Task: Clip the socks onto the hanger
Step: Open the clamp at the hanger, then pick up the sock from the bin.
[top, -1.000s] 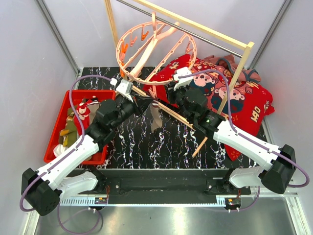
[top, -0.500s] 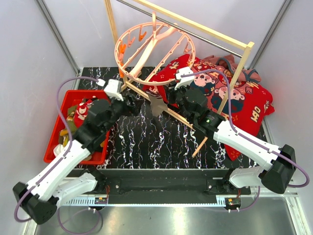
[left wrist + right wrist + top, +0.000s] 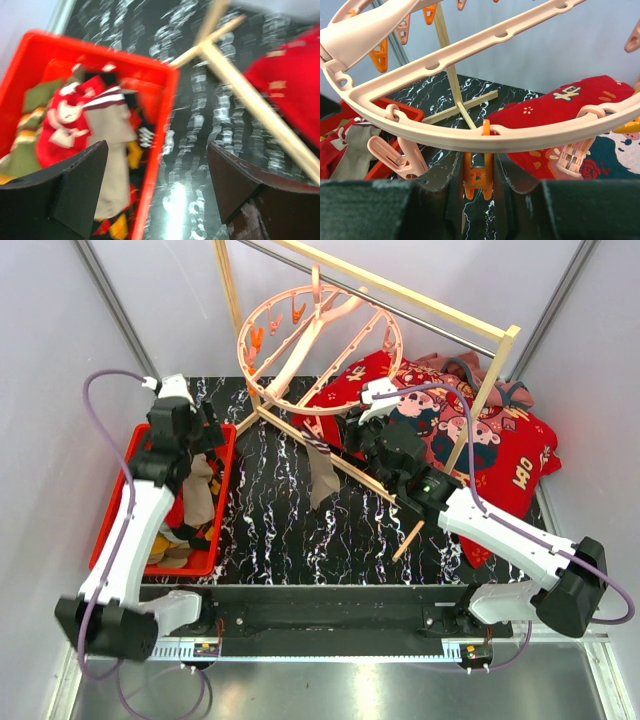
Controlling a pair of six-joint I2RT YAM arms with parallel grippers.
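Plainly, red tray (image 3: 105, 49) crammed with socks (image 3: 75, 120); taupe, red-patterned, olive, perhaps argyle

Top view: bright, even, diffuse light; soft shadows.
Left wrist: heavy motion blur; white glare patch on worktop (image 3: 176, 194); left pincer (image 3: 156, 160) dark, underlit.
Right wrist: hanger (image 3: 470, 135) crisp; bg softer; bottom edge dark, o.o.f.

You're looking at smooth, faintly shiny salmon plastic in the hanger (image 3: 445, 137), and the same finish on its orange clip (image 3: 478, 180). The socks (image 3: 112, 130) are soft, matt knitted cloth, lying in a glossy red plastic bin (image 3: 100, 50). The tabletop (image 3: 270, 530) is polished black with white marble veining. The rack (image 3: 491, 390) is bare pale wood, and the printed red cloth (image 3: 500, 440) is matt.
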